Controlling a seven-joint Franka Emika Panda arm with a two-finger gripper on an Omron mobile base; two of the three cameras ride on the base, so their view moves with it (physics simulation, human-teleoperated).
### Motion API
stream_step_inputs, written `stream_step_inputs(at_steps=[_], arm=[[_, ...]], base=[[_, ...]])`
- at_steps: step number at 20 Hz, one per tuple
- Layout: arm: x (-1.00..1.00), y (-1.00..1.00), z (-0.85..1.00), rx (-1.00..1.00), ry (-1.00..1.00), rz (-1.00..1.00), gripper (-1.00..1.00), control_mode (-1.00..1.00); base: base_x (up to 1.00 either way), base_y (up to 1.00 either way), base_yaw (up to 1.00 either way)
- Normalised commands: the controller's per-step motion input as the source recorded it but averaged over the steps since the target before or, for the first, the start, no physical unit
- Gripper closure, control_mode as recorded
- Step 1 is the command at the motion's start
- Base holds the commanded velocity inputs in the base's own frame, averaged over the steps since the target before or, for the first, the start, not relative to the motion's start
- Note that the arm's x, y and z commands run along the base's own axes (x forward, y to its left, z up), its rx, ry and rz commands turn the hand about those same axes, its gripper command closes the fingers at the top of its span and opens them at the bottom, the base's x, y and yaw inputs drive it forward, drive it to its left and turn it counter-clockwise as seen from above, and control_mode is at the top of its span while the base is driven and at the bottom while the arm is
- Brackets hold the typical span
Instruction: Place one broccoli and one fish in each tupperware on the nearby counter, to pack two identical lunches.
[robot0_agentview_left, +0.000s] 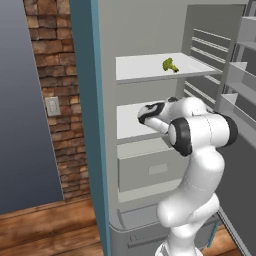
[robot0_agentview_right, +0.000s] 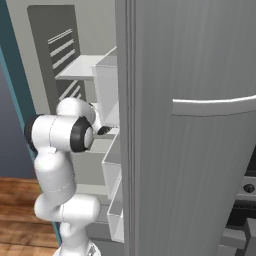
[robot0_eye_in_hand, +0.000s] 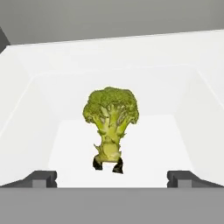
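A green broccoli (robot0_eye_in_hand: 110, 124) lies on its side on a white fridge shelf (robot0_eye_in_hand: 144, 144), crown up in the hand view and stem end toward me. My gripper (robot0_eye_in_hand: 112, 179) is open. Its fingers (robot0_eye_in_hand: 43, 178) sit wide apart on either side of the stem, short of it and touching nothing. From the left base camera, a broccoli (robot0_agentview_left: 170, 65) lies on the upper shelf (robot0_agentview_left: 145, 67), while my hand (robot0_agentview_left: 150, 112) reaches in at the middle shelf (robot0_agentview_left: 129, 127). I cannot tell whether both views show the same broccoli. The fish, the tupperware and the counter are out of view.
The fridge stands open, and its door with white bins (robot0_agentview_left: 240, 75) hangs at the right. In the right base view that grey door (robot0_agentview_right: 190, 150) is close beside the arm. A closed drawer (robot0_agentview_left: 150, 170) lies under the middle shelf. Brick wall (robot0_agentview_left: 55, 75) and wooden floor (robot0_agentview_left: 45, 230) are at the left.
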Motion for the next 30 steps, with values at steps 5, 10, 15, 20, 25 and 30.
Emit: stream_step_inputs(at_steps=[5, 10, 15, 20, 25, 30], arm=[[0.47, 0.02, -0.5, 0.0, 0.0, 0.0, -1.0, -1.0], [0.45, 0.04, -0.51, 0.0, 0.0, 0.0, -1.0, -1.0], [0.42, 0.12, -0.55, 0.0, 0.0, 0.0, 1.0, -1.0], [0.14, 0.45, -0.84, -0.01, 0.0, 0.0, 1.0, -1.0], [0.0, 0.39, -0.45, -0.02, 0.09, 0.0, 1.0, -1.0], [-0.53, 0.1, 0.11, 0.0, 0.11, 0.0, 1.0, -1.0]], base=[[0.0, 0.0, 0.0], [0.0, 0.0, 0.0], [0.0, 0.0, 0.0], [0.0, 0.0, 0.0], [0.0, 0.0, 0.0], [0.0, 0.0, 0.0]])
